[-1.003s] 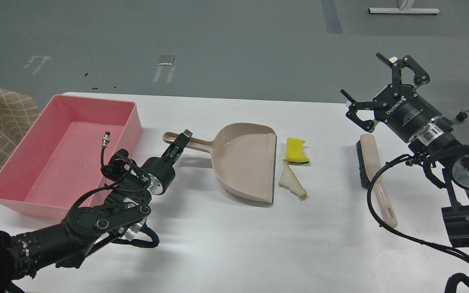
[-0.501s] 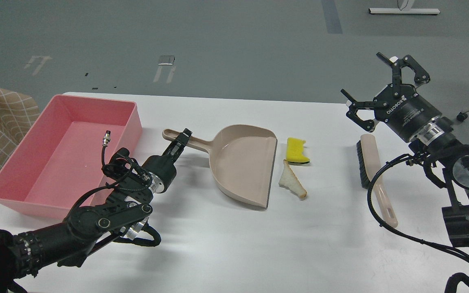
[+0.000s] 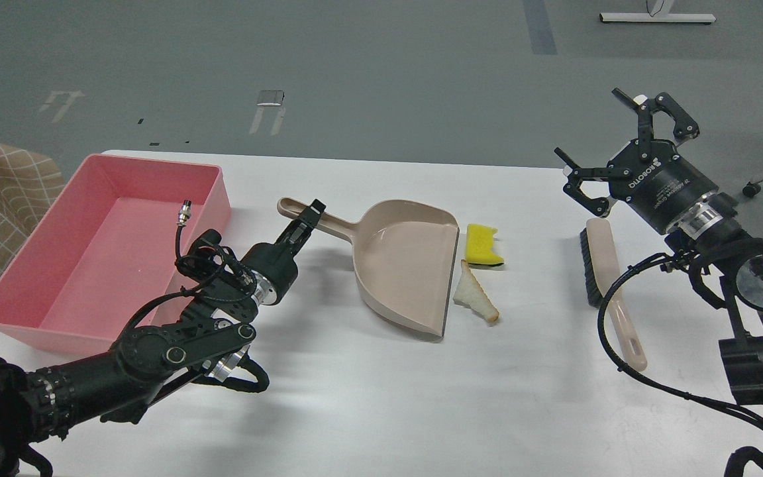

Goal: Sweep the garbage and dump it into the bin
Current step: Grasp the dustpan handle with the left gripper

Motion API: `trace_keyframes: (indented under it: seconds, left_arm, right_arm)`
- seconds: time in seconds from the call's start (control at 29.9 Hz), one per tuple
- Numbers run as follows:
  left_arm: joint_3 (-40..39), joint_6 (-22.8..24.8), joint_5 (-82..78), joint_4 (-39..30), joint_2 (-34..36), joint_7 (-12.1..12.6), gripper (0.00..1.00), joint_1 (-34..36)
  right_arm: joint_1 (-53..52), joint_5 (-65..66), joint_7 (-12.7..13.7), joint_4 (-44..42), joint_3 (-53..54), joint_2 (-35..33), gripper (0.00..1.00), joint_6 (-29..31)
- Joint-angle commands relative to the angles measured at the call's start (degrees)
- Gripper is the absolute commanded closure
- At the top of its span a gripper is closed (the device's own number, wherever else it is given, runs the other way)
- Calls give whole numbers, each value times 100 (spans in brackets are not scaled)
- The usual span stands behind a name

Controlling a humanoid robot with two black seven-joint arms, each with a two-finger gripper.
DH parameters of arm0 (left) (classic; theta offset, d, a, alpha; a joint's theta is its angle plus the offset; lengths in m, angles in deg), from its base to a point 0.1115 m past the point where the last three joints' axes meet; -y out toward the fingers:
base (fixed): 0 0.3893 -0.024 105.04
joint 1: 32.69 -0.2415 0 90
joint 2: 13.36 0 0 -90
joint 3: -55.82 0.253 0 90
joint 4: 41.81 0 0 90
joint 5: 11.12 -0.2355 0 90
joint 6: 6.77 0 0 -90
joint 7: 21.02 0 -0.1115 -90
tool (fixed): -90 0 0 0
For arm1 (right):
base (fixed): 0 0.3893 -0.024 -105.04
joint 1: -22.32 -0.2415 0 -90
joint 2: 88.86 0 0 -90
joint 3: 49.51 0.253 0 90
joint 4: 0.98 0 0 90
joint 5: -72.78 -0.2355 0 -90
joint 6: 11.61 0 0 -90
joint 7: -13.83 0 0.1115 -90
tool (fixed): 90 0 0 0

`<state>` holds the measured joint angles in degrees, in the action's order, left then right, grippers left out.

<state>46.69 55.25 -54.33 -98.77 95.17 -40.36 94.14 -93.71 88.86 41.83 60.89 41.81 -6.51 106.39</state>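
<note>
Left gripper [image 3: 308,215] clenched on the handle of the beige dustpan [image 3: 408,265]; pan mouth faces right, its lip just beside the garbage. Right gripper [image 3: 623,142] spread wide, holding nothing, hovering above the far end of the hand brush [image 3: 603,278], which lies flat on the white table [image 3: 368,397], bristles toward the pan.

Garbage unswept — yellow sponge block [image 3: 483,243] near the pan's far corner, triangular bread slice [image 3: 475,299] touching or nearly touching the lip; cannot tell which. Pink bin [image 3: 44,301] at far left, well apart from both pieces, nothing of the garbage in it.

Step in hand, as judged: setting the pan for the sweep. To do well:
- Press lip flat to the table, no gap for the bread crust to slip under.
- Keep pan mouth square to both pieces, so one stroke takes them.
- Hold handle firm against brush push — light pan likely to slide left.
- Brush grasp wanted on the handle, clear of bristles; stroke leftward from right of the sponge.
</note>
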Motion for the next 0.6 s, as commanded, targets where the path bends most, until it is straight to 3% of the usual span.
trace_keyframes:
  seconds: [0.0,0.57]
  left_arm:
    - [43,-2,-12,0,1,0,100,1]
    - [200,-2,-30,27,80,0,100,185]
  right_arm:
    - [1,0,0,0,0,0,0,0]
    - [-7,88,0,-35,-236,-447,0,0]
